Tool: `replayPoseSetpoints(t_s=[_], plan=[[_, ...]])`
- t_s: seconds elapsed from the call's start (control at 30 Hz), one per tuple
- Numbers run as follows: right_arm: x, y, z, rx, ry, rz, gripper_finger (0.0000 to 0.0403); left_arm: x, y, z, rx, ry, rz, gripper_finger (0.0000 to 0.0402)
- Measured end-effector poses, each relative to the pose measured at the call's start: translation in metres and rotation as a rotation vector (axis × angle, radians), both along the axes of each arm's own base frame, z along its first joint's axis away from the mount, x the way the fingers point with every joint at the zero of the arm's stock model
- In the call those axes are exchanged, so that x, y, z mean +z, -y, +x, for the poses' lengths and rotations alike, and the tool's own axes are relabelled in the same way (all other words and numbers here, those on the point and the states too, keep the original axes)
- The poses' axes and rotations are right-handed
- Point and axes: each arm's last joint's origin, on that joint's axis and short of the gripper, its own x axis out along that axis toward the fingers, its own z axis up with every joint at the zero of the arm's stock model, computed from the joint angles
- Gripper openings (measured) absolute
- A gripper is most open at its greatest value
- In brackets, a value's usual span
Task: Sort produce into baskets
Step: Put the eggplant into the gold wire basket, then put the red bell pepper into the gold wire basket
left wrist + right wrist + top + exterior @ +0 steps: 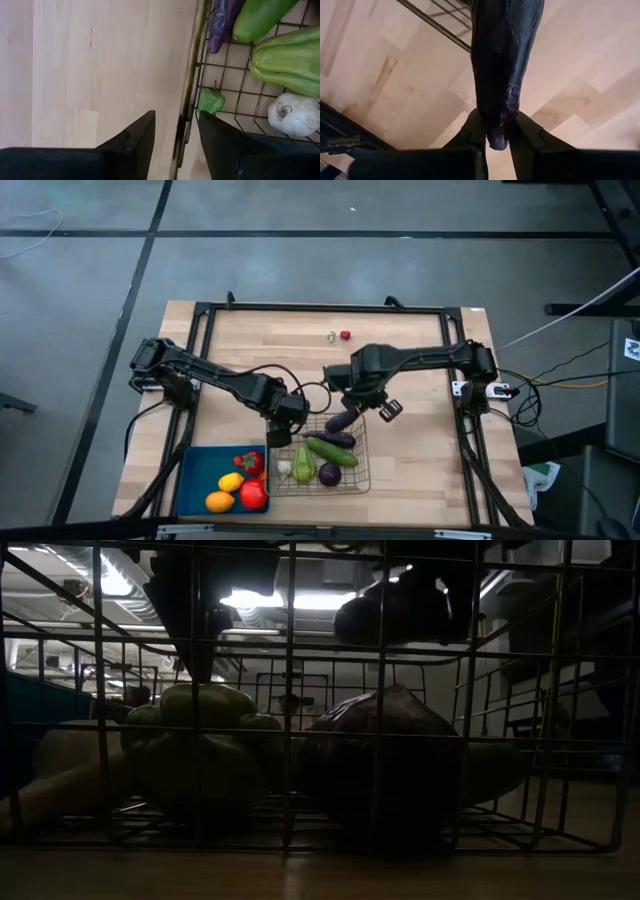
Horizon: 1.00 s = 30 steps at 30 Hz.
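The wire-mesh basket (367, 470) stands near the table's front middle, holding a cucumber (330, 450), a green pepper (304, 465), white garlic (292, 115) and a purple eggplant (222, 22). Left of it, the blue tray (190, 480) holds a lemon (231, 482), an orange (219, 501) and red ones (252, 495). My right gripper (350, 408) is shut on another eggplant (340, 420) above the basket's far edge. My left gripper (175, 145) is open at the basket's far left corner, one finger inside the rim wire (187, 100) and one outside. My right gripper pinches the eggplant's narrow end (492, 131) between its two fingers (470, 131). The fingers point down from above. The eggplant hangs below them, lifted clear, over the table and the basket's far rim (440, 27).
A small red piece (345, 335) and a pale green one (332, 336) lie on the bare wood near the table's far edge. A dark frame (320, 308) runs around the tabletop. Open wood lies right of the basket.
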Motion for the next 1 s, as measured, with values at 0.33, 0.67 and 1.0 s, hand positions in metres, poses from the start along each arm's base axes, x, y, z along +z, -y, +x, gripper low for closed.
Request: replayPoseSetpoints(t_s=[0.33,0.67,1.0], plan=[[0.000,-0.035,0.010,0.094,0.144,0.017,0.0049,0.000,0.000,0.000,0.004,0.001,0.000,0.0147],[0.001,-0.038,0.017,0.100,0.222,0.025,0.0079,0.000,0.000,0.000,0.005,0.000,-0.001,0.0147],[0.002,-0.039,0.022,0.099,0.276,0.019,0.0189,0.000,0.000,0.000,0.005,0.001,-0.001,0.0147]])
